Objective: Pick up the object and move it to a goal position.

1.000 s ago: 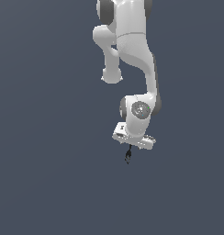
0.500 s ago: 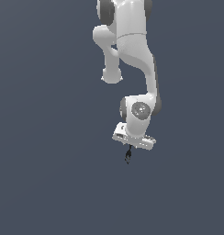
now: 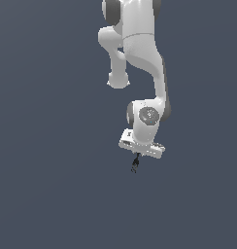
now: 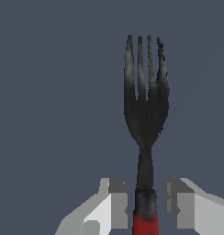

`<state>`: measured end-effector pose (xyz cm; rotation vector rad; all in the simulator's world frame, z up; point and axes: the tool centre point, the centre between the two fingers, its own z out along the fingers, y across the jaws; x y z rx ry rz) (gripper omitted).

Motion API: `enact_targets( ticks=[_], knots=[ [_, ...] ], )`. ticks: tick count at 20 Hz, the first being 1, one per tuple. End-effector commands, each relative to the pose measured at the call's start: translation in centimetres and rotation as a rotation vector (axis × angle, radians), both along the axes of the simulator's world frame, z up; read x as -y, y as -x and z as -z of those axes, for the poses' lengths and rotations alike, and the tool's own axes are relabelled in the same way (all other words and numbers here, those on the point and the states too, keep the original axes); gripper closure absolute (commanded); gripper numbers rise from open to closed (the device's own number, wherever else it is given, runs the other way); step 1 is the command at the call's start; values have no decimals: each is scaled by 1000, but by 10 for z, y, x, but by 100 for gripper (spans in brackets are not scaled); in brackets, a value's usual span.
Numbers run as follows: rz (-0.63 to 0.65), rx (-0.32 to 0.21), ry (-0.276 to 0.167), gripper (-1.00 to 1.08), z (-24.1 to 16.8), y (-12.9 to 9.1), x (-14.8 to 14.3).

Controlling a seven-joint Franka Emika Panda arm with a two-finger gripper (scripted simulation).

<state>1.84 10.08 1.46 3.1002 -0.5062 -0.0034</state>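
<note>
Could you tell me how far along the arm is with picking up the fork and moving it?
Reaching looks done: the fork stands between the gripper fingers, at its neck. Whether they clamp it yet is unclear, a gap shows on each side. No goal marker shows, so the carry seemingly remains.

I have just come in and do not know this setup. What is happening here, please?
A white robot arm has its gripper down around a small fork. In the wrist view the red handle sits between the two fingers, with the black neck and tines sticking out beyond them. Small gaps show beside the handle, so a firm grasp is not certain.
</note>
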Motion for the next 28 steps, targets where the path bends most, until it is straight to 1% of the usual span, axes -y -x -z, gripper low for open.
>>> enact_targets(
  ticks=[1, 7, 12, 28],
  knots=[
    [0, 1, 0, 108, -7, 0, 1],
    [0, 1, 0, 108, -38, 5, 7],
    [0, 1, 0, 108, -79, 11, 14],
    [1, 2, -1, 108, -268, 35, 49]
  ],
)
